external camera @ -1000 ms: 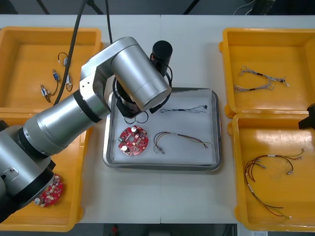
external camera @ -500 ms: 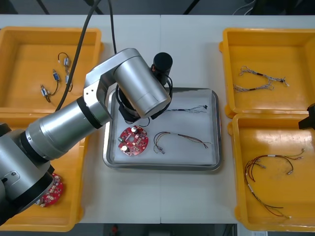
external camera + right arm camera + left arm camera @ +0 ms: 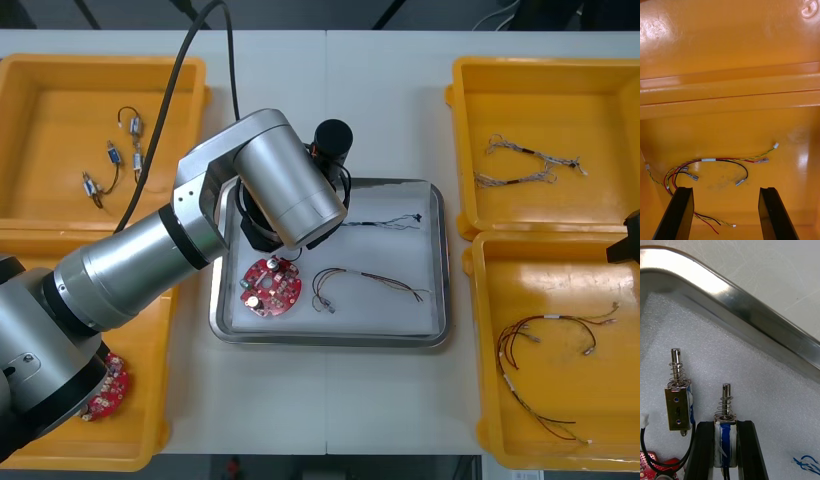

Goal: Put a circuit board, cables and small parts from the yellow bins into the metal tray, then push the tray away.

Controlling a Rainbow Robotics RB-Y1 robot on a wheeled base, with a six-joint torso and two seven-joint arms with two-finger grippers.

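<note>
In the left wrist view my left gripper (image 3: 725, 425) is shut on a small metal part (image 3: 724, 442) with a spring pin, low over the white inside of the metal tray (image 3: 752, 313), near its corner. A second small metal part (image 3: 678, 405) lies just beside the fingers. In the front view the left arm (image 3: 290, 190) hides both from above. The tray (image 3: 438, 300) holds a round red circuit board (image 3: 270, 287), a red and yellow cable (image 3: 365, 283) and a blue and white cable (image 3: 385, 222). My right gripper (image 3: 725, 191) is open above red and yellow cables (image 3: 715, 165) in a yellow bin.
The far left bin (image 3: 40, 90) holds several small metal parts (image 3: 110, 160), and the near left bin (image 3: 150, 420) holds another red board (image 3: 105, 387). Cables lie in the far right bin (image 3: 530, 160) and the near right bin (image 3: 545, 345). The right arm (image 3: 630, 240) sits at the right edge.
The left arm has shifted slightly to the right and towards the near side over the tray's far left corner. The right arm has not moved.
</note>
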